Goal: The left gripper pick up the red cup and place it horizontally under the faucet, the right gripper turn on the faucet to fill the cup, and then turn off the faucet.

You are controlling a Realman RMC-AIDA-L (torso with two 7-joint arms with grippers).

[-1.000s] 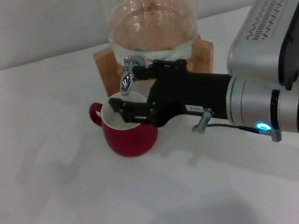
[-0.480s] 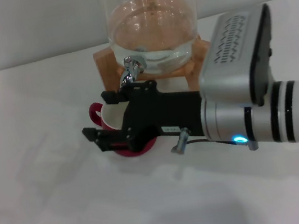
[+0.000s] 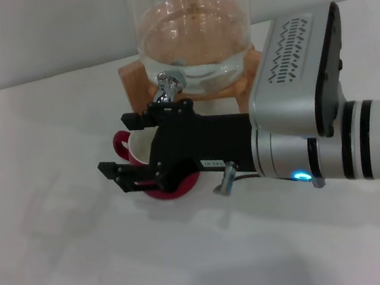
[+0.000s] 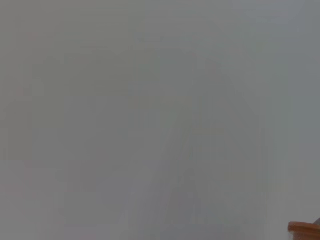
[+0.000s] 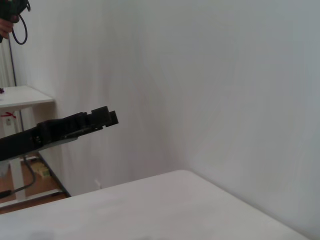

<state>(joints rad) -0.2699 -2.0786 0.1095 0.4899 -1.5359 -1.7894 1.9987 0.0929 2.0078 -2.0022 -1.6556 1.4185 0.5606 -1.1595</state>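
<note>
Jaws, right gripper: spread apart, nothing between them; one finger tip up by the spout, the other lower and left, across the cup's front.
Jaws, left gripper: in sight at the left of the right wrist view.
Red cup: upright on the white table, directly under the faucet; handle to the left, white inside partly showing; mostly hidden behind the black claw.
Faucet: chrome, at the front of the glass jar, just above and behind the claw.
Wooden stand: under the jar, at the far side of the table.
Right arm: reaching in from the right, blue light lit on its near side.
</note>
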